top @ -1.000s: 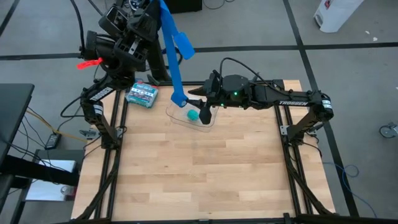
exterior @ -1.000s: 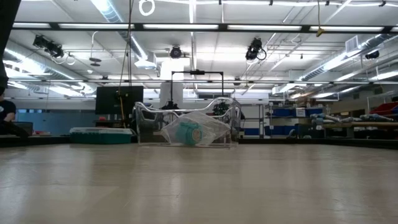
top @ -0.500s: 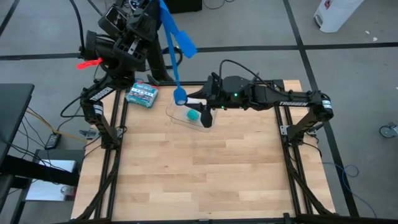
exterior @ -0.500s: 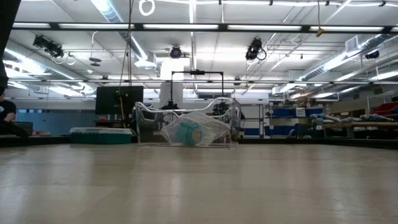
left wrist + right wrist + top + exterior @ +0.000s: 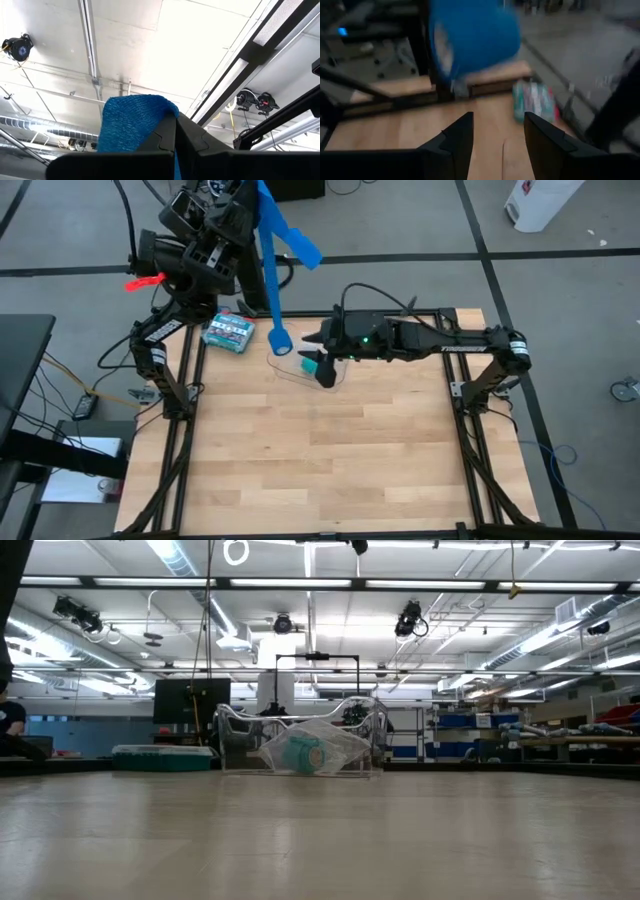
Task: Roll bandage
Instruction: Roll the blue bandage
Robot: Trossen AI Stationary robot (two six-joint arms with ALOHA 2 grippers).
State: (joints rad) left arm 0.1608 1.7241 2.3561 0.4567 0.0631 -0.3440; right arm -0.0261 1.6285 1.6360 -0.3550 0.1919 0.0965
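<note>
My left fingers (image 5: 175, 135) pinch the bandage (image 5: 270, 270) overhead — its long axis hangs straight down, the rolled end dangling just ahead of my open right fingers (image 5: 495, 137).

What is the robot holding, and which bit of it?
The left gripper is shut on the bandage near its upper end, so the strip hangs down to a small roll. The right gripper is open and holds nothing.

A clear tray (image 5: 232, 740) holds a bagged teal roll (image 5: 302, 755).
</note>
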